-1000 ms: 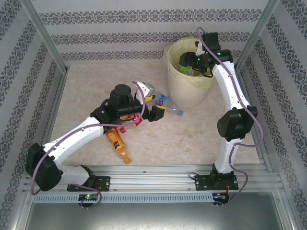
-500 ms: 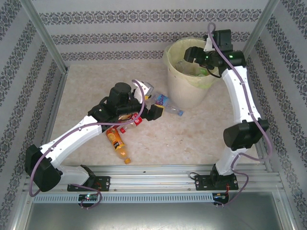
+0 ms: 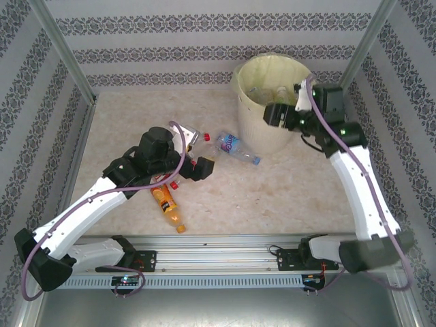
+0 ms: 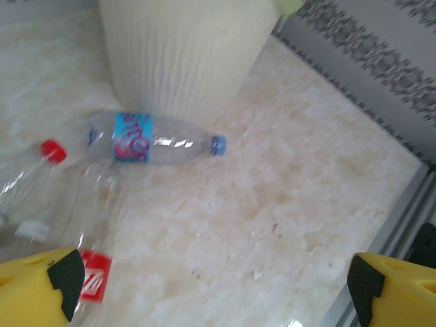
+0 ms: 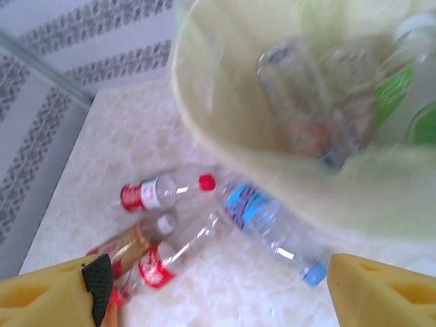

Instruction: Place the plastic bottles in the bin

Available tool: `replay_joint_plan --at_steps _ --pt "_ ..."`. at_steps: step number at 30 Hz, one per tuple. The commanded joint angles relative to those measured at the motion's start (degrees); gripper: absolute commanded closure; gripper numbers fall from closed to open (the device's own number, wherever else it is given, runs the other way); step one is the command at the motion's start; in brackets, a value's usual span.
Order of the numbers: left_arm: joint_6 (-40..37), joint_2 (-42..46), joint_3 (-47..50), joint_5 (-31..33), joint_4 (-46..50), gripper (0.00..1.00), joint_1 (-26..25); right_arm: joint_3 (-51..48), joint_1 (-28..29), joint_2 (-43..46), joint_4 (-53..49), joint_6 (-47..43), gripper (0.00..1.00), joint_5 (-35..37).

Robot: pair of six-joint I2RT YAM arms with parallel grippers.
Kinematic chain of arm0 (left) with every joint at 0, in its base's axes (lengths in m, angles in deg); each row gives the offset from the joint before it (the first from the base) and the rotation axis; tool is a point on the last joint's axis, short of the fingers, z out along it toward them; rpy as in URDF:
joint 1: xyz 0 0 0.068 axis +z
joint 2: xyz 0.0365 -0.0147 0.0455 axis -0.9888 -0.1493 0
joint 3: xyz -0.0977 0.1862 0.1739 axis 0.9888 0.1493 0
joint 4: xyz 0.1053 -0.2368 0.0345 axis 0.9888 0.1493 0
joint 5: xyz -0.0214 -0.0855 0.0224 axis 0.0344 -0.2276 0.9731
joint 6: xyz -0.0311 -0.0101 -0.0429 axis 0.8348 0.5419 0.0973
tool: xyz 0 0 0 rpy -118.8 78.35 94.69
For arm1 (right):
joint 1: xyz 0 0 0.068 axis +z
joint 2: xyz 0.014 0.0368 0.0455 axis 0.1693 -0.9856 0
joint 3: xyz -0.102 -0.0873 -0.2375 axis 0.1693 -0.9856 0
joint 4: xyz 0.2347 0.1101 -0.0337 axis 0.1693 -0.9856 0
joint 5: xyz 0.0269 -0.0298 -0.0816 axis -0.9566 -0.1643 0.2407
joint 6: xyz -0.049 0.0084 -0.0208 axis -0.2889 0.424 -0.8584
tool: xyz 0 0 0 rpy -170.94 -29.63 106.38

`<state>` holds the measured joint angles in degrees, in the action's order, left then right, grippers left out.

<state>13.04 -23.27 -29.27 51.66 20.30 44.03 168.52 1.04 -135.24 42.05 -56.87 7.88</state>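
**Near to far.** Nearest the arm bases, an orange bottle (image 3: pixel 167 203) lies on the table (image 3: pixel 286 191); its label print is too small to read. Just beyond it, a clear red-label bottle (image 4: pixel 93 278) lies partly under the left arm (image 3: pixel 102 197). The label bears white marks that cannot be read. The left gripper (image 4: pixel 212 283) hovers above the table by this group, its yellow fingers (image 4: pixel 34 289) spread wide with nothing between them. A clear red-cap bottle (image 3: pixel 194 135) lies a little farther back.

To the right, a blue-label bottle (image 4: pixel 151 139) lies on its side just beside the foot of the bin (image 3: pixel 262 136). It has a blue cap, and its label carries pinkish script too blurred to read.

The bin stands upright at the far side, right of centre, lined with a pale yellow-green bag (image 5: pixel 381 197). It holds several clear bottles (image 5: pixel 306 102), among them a green-label bottle (image 5: pixel 395 88). The right gripper (image 5: pixel 214 283) hangs at the bin's near rim, fingers parted and empty.
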Motion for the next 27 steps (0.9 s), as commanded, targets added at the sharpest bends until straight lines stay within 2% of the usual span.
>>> replay_joint_plan --at_steps 1,5,8,17,21,27 --pt "1.6 -0.1 0.0 5.4 10.8 0.0 0.6 -7.3 2.5 6.0 4.9 0.5 0.17 -2.8" --pt "1.3 -2.2 -1.5 7.3 16.6 0.0 0.6 -16.4 5.9 13.5 8.2 3.3 0.17 -3.7" --pt "4.6 -4.2 -2.6 8.7 21.5 0.0 0.7 -21.9 8.1 18.3 9.8 5.2 0.15 -5.0" --pt "29.6 -4.2 -1.0 16.4 40.1 0.0 0.7 -30.6 13.1 25.4 8.9 7.5 0.09 -6.4" --pt "36.2 -2.2 2.1 17.2 41.9 0.0 0.7 -34.1 14.5 26.8 10.1 8.9 0.04 -6.7" --pt "43.1 -3.9 8.3 11.1 37.7 0.0 0.8 -37.4 16.5 27.8 11.5 10.2 0.02 -6.4"
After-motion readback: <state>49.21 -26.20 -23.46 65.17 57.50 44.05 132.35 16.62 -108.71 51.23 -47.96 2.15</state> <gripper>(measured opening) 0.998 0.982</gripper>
